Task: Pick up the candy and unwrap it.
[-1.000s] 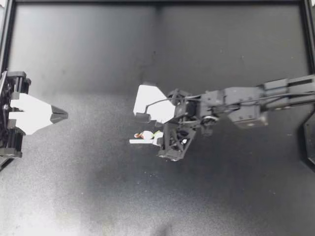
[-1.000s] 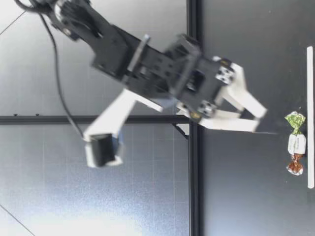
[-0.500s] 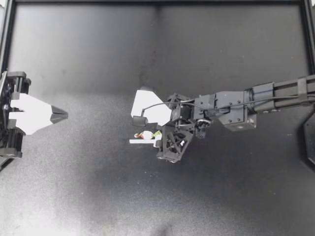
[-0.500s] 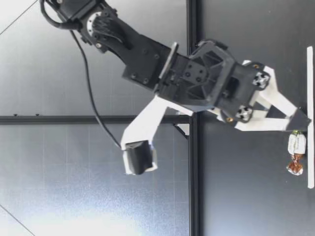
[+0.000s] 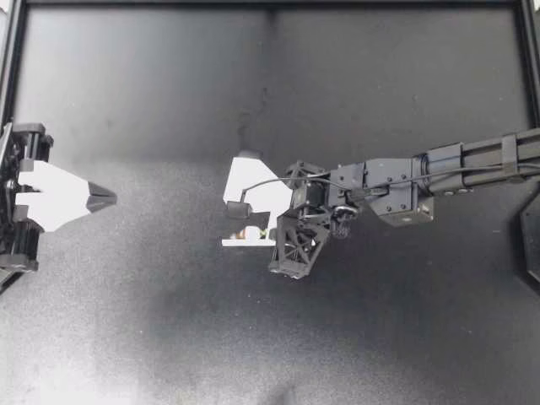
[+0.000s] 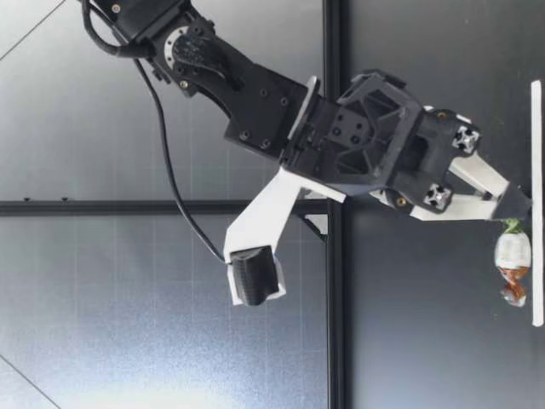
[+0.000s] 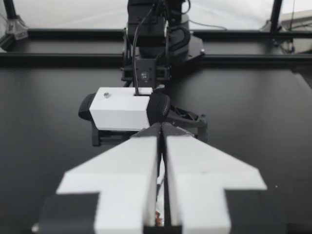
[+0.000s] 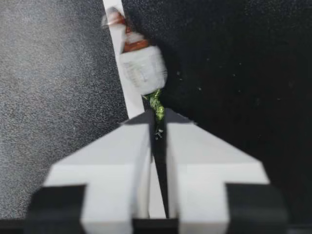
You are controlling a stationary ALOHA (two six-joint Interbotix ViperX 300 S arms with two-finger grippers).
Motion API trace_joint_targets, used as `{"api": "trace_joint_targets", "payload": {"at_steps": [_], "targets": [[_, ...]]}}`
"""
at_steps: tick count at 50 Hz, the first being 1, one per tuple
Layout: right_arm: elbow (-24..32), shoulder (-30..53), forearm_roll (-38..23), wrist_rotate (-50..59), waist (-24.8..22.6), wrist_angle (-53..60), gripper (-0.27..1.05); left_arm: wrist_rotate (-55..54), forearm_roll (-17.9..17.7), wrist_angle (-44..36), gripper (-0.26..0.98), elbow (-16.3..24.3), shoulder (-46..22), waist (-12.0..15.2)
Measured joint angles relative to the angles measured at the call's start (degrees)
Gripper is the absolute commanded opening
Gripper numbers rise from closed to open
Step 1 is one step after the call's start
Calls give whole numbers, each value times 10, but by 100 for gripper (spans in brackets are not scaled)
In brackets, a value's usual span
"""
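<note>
1. Pinching the candy (image 5: pixel 250 231) by its green twist (image 8: pixel 156 103), my right gripper (image 5: pixel 263 232) is reaching in from the right and pointing steeply down at the tabletop (image 5: pixel 152 101) just left of its middle.
2. In the right wrist view its jaws are sitting almost together, with the green twist running into the narrow gap and both fingers (image 8: pixel 131 146) pressing on it from either side.
3. The candy is lying on the tabletop, its white body ahead of the fingertips and its brown twist (image 8: pixel 130 45) pointing away from them.
4. It is touching a thin white strip (image 8: pixel 127 100) that is lying flat under and beside it.
5. In the low view the right gripper (image 6: pixel 513 207) is slanting down with its tips directly over the candy (image 6: pixel 513 254), and the strip (image 6: pixel 536 170) is running along the tabletop behind it.
6. My left gripper (image 5: pixel 108 199) is hovering at the left edge, well apart from the candy, pointing right.
7. In the left wrist view its jaws are pressing closed on nothing, and they are aiming at my right arm's wrist camera (image 7: pixel 122 109) across the tabletop.
</note>
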State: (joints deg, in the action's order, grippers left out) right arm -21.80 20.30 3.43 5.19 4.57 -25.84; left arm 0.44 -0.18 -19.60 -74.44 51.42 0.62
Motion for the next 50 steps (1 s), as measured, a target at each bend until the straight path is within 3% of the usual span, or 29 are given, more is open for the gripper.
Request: {"api": "trace_joint_targets", "payload": {"at_steps": [6, 20, 33, 50], "targets": [[1, 1, 1, -4, 0, 4, -17, -2, 0, 2, -9, -1, -2, 1], [0, -33, -25, 0, -1, 10, -17, -4, 1, 6, 0, 2, -54, 1], [0, -136, -19, 30, 0, -57, -17, 38, 1, -9, 47, 34, -140, 1], [6, -202, -11, 86, 0, -80, -17, 159, 1, -148, 48, 55, -241, 1]]}}
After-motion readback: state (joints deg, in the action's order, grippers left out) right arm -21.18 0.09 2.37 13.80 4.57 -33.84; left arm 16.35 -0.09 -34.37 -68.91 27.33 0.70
